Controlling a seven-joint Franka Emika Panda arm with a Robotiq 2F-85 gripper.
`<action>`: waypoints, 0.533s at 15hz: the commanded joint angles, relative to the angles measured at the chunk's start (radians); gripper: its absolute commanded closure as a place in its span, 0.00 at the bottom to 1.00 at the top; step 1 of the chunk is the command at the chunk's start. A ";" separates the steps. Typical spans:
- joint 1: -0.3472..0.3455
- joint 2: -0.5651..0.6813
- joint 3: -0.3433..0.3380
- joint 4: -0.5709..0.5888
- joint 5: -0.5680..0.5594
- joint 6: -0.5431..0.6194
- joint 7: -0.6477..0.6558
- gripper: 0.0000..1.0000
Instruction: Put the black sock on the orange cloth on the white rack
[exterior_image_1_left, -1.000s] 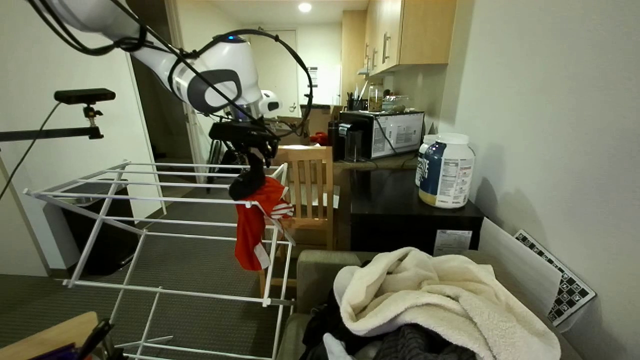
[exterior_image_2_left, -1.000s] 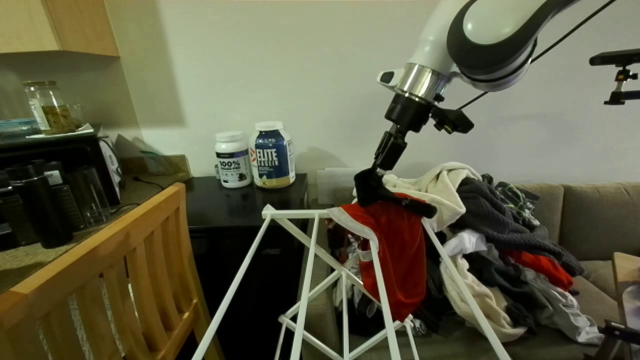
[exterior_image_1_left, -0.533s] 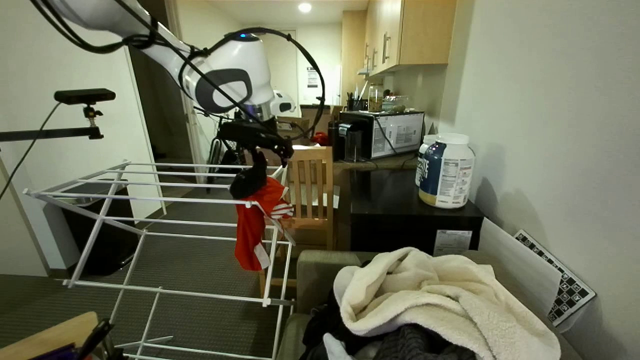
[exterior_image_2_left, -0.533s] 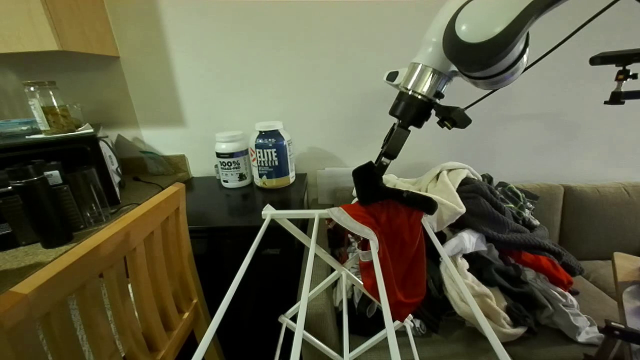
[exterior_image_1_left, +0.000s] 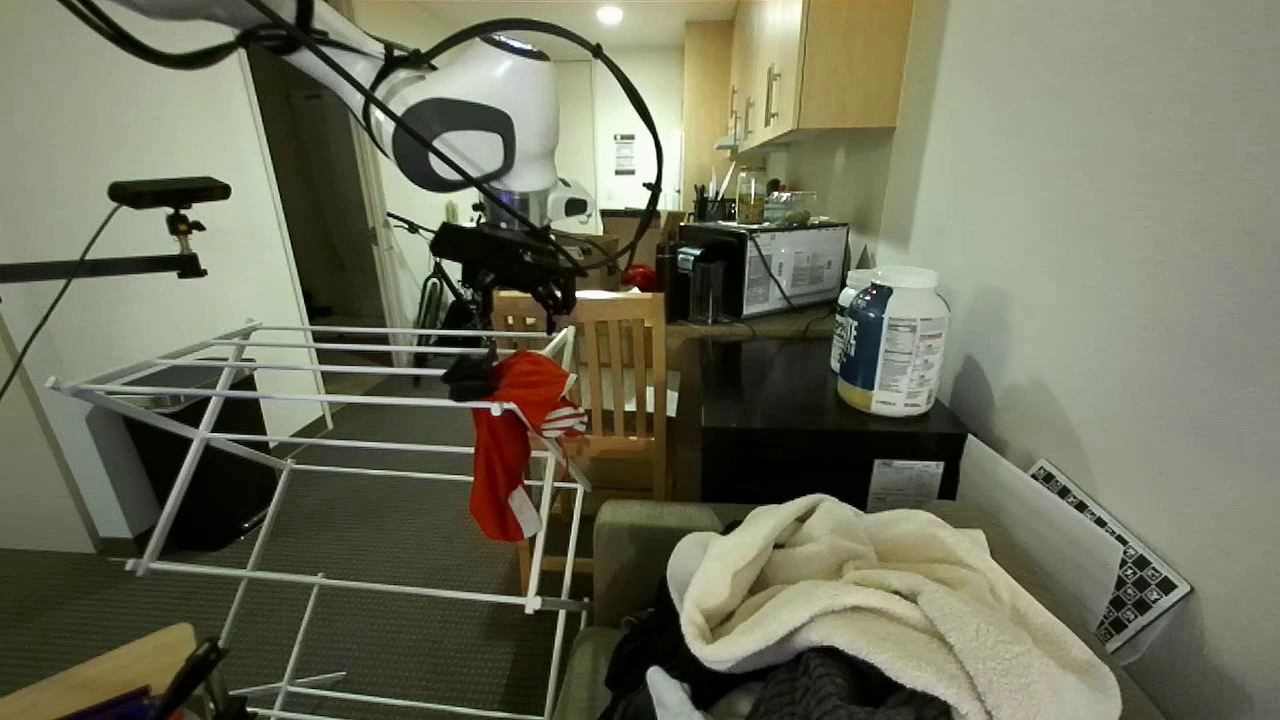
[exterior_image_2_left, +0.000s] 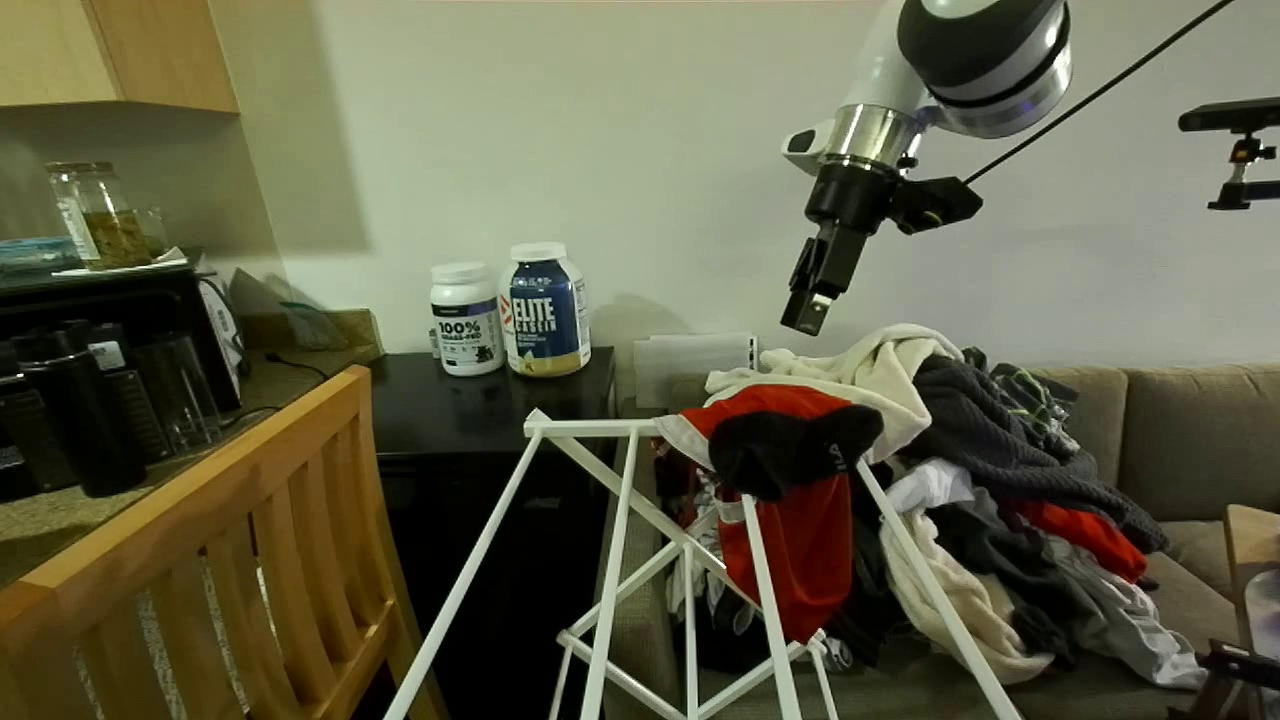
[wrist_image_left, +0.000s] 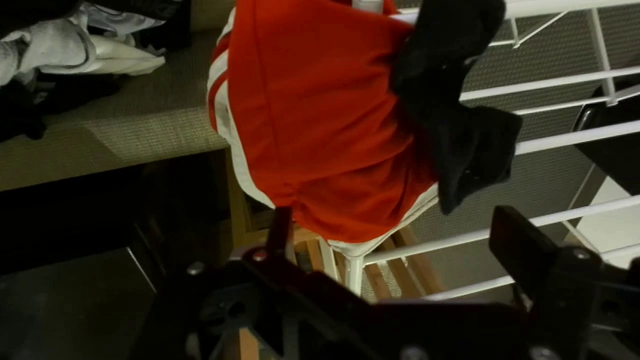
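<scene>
- I find the gripper with its two fingers spread well apart.
- I record the black sock lying on the orange cloth, part of it reaching past the cloth's edge.
- The cloth drapes over the white rack.
- The gripper hangs above, apart from the sock.

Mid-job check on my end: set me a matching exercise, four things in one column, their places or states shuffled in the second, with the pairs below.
Things
1. black sock
2. orange cloth
3. gripper
4. cream towel

Places and states
A. heaped on the couch
B. open, holding nothing
C. lying partly on the orange cloth
D. draped over one end of the white rack

Pairs: 1-C, 2-D, 3-B, 4-A
</scene>
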 joint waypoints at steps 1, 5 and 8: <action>-0.009 -0.029 -0.013 0.004 0.036 -0.068 -0.068 0.00; -0.018 -0.013 -0.036 0.029 0.035 -0.068 -0.052 0.00; -0.039 -0.005 -0.060 0.032 0.011 -0.028 0.003 0.00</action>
